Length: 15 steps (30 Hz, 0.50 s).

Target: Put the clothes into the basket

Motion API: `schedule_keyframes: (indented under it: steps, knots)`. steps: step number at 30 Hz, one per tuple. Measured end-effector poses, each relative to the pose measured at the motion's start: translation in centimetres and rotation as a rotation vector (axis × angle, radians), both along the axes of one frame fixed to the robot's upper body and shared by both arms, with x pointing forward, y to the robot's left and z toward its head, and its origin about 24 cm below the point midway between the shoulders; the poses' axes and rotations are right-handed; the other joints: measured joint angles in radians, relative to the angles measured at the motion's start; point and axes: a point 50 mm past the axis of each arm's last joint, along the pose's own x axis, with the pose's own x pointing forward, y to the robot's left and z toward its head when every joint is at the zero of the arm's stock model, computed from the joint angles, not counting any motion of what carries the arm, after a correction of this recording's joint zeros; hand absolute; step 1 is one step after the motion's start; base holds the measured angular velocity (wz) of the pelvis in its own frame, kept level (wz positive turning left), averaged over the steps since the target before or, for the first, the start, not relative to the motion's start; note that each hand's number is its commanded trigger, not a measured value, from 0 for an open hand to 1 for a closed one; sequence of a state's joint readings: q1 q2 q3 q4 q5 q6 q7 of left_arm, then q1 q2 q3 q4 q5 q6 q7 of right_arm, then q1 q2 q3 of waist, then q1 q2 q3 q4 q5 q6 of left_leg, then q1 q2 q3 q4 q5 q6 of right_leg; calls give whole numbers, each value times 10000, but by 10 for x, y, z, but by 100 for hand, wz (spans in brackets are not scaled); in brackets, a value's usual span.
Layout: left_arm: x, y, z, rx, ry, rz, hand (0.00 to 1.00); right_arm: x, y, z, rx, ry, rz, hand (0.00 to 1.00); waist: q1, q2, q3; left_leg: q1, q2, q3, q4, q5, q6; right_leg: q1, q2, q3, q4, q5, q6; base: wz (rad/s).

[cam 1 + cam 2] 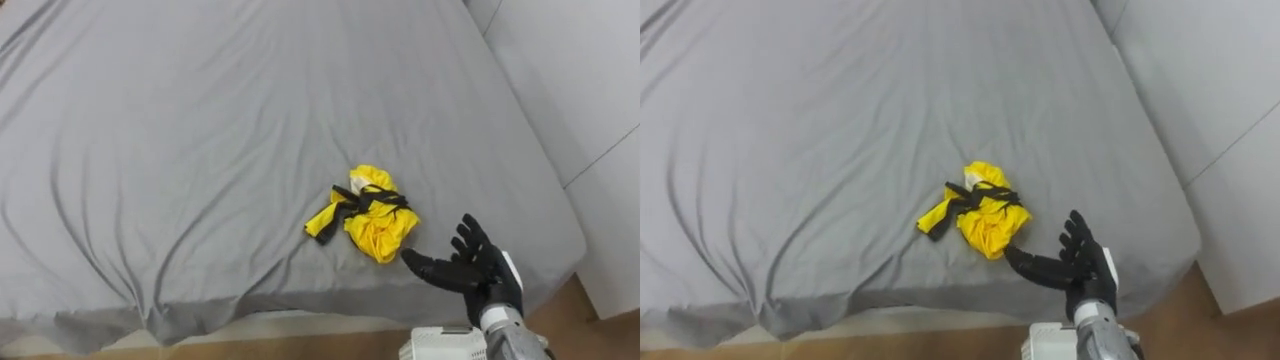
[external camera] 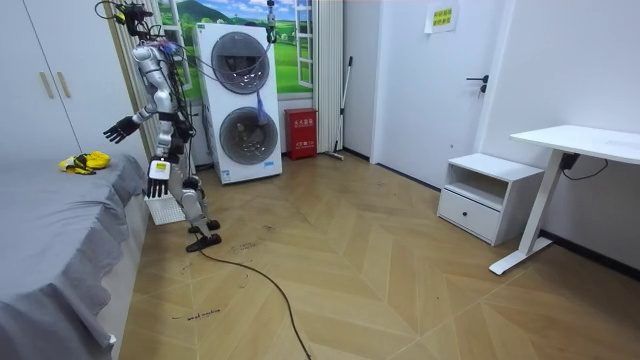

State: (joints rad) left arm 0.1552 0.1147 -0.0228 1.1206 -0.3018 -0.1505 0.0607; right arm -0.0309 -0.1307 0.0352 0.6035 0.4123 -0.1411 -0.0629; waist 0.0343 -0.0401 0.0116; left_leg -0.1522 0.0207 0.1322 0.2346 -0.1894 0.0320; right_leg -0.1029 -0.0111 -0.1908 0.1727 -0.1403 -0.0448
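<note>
Just by yellow clothes, right hand, fingers apart; room view: left hand low.

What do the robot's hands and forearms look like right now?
The right hand is black with slim fingers, a white tag at its back and a silver-grey forearm. The left hand is black too, with a pale tag at its wrist.

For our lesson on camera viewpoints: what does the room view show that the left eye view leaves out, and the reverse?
Room view: stacked washing machines, a white desk, and the left hand hanging by the robot's side. Left eye view: black straps across the yellow clothes, and the right hand's straight, spread fingers close beside them. Both: the clothes lying on the grey bed, the right hand reaching toward them.
</note>
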Motion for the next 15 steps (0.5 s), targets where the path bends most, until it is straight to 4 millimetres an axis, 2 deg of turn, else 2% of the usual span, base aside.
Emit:
schedule_keyframes:
  steps: [5,11,13,15]
  knots:
    - [1,0,0,-35,-37,103,0,16,-1,-1,-41,229,-106,0,210,-21,-6,-231,-110,0,6,72,23,-244,-35,-29,16,-5,18,3]
    - [3,1,0,-60,-84,298,0,24,-12,3,-525,361,-653,0,534,-11,-13,-556,-161,-300,32,82,33,-542,-64,-232,144,-13,44,11]
    - [3,2,0,-80,-39,390,0,30,-15,6,-639,335,-871,0,555,9,-3,-631,-166,-382,43,83,34,-573,-79,-362,134,-13,44,15]
    - [3,2,0,-100,7,402,0,38,-21,10,-886,314,-1099,0,552,81,41,-708,-164,-442,40,97,57,-602,-127,-545,126,-15,48,16]
